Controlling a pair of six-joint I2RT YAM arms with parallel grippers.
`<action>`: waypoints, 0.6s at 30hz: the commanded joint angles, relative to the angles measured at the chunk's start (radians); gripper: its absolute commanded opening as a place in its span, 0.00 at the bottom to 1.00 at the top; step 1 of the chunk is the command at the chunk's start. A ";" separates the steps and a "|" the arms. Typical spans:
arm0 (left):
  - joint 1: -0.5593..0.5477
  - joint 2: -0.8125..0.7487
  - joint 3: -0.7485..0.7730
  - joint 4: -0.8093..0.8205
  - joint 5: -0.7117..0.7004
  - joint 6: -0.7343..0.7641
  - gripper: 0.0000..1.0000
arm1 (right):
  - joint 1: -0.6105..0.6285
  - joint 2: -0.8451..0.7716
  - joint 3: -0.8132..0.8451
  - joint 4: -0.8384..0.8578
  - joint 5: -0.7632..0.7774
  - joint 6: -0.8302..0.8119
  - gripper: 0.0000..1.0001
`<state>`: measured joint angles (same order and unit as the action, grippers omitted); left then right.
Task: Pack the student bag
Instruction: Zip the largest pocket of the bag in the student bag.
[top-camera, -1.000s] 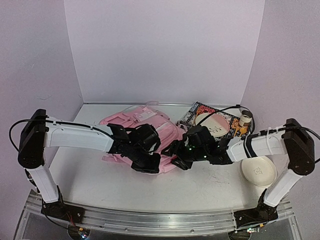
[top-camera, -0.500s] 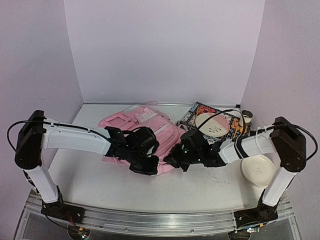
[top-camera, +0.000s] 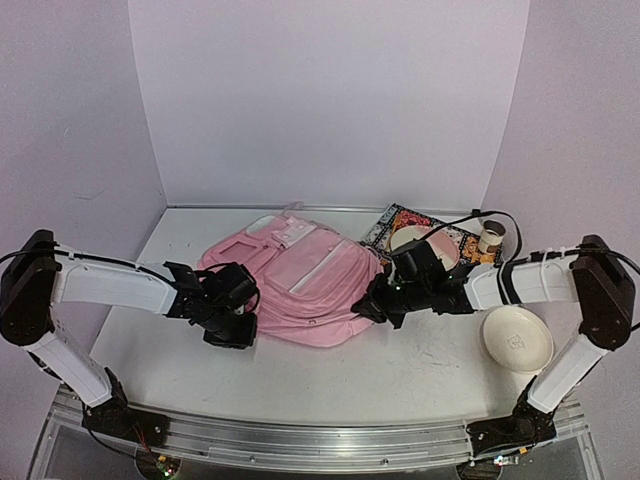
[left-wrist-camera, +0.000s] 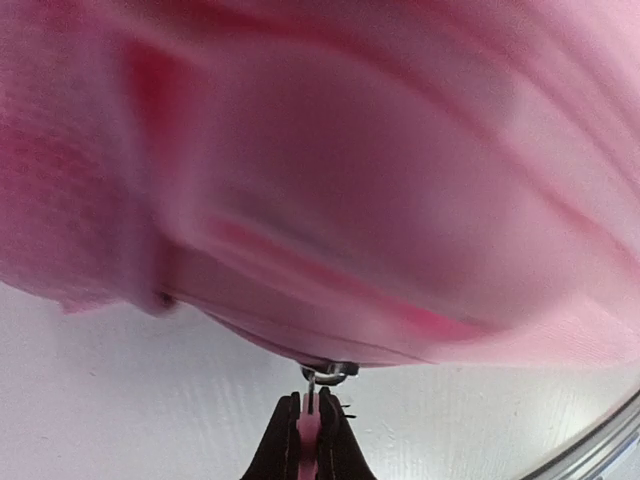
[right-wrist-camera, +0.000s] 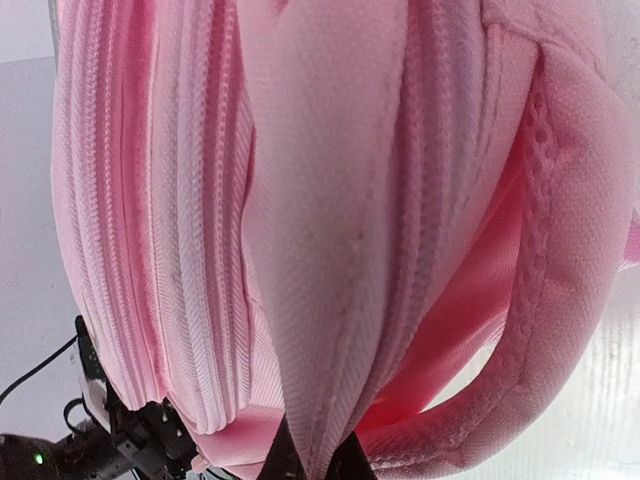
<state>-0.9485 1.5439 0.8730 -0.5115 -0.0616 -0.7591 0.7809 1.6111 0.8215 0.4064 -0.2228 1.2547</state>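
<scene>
From above, the student bag (top-camera: 300, 275) lies flat mid-worktop (top-camera: 420, 370), with an arm at each near corner. At the left wrist, the left fingers (left-wrist-camera: 286, 448) are closed on its pink zip pull (left-wrist-camera: 310, 428) (the fabric behind is blurred). At the right wrist, the right fingers (right-wrist-camera: 283, 458) pinch a fabric fold (right-wrist-camera: 320, 300).
</scene>
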 joint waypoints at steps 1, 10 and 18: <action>0.082 -0.043 -0.060 -0.103 -0.108 -0.016 0.00 | -0.049 -0.108 0.003 -0.030 0.008 -0.099 0.00; 0.143 0.002 -0.010 -0.093 -0.127 -0.001 0.00 | -0.051 -0.108 0.019 -0.046 -0.028 -0.157 0.07; 0.151 -0.132 -0.034 -0.098 -0.146 -0.017 0.08 | -0.055 -0.153 0.091 -0.165 0.072 -0.284 0.37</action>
<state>-0.8131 1.5220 0.8459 -0.5494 -0.1340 -0.7593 0.7353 1.5231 0.8352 0.3123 -0.2303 1.0760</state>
